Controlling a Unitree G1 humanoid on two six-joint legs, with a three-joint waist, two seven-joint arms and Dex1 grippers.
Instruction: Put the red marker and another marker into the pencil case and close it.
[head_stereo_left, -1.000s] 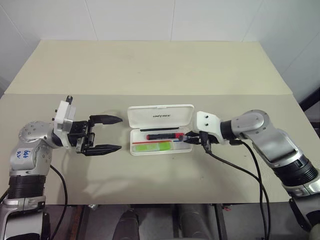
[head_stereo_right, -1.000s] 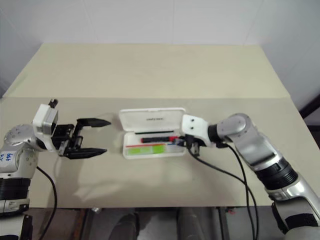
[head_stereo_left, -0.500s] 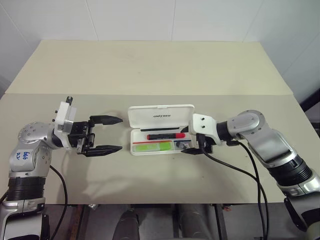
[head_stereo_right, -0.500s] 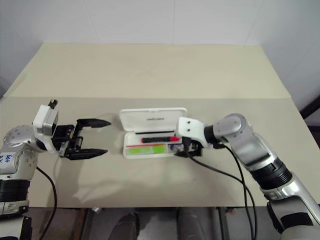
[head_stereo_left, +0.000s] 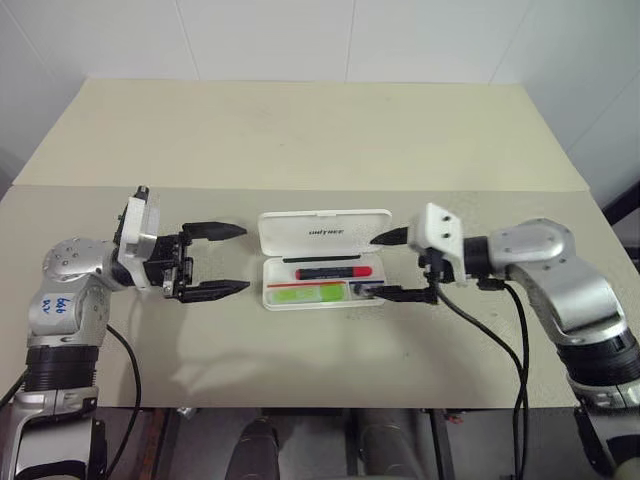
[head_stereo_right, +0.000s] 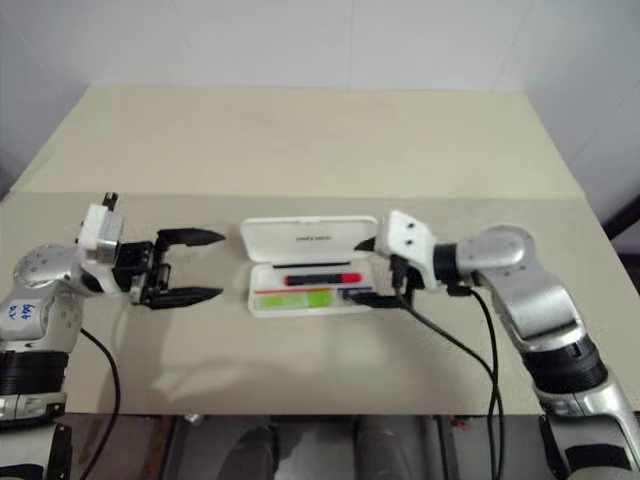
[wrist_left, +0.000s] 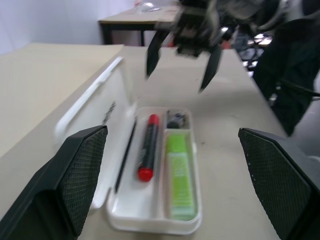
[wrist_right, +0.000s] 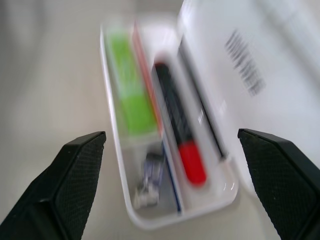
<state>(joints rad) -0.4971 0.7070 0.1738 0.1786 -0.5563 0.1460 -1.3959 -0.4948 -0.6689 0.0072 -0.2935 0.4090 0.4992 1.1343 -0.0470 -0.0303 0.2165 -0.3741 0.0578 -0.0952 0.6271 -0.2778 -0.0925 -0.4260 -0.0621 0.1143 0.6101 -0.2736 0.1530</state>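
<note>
The left pincer (head_stereo_left: 212, 260) hangs to the left of the pencil case (head_stereo_left: 324, 234), a little apart from it, with its two black fingers spread wide and nothing between them. They point toward the case.

The case lies open on the beige tabletop (head_stereo_left: 300, 140). It is a white box of hard, smooth plastic with rounded corners, and its hinged lid stands up along the far side with small dark lettering on it. Inside the tray I see thin red and blue stripes and low walls that divide it.

The red marker (head_stereo_left: 328, 271) lies flat in the far compartment, next to the lid. It is a slim round stick, black on its left part and bright red on its right part. The green marker (head_stereo_left: 305, 293) lies in the near compartment. It is flatter, light green and somewhat see-through. To the right of it, in the same tray, sits a small dark grey piece (wrist_left: 175, 120); I cannot tell what it is.

The right pincer (head_stereo_left: 378, 265) is at the right end of the case, also spread wide and empty, one finger near the lid and one near the front edge of the tray.

So I judge that both markers are already in, and what is left is to fold the lid down and shut the case.
</note>
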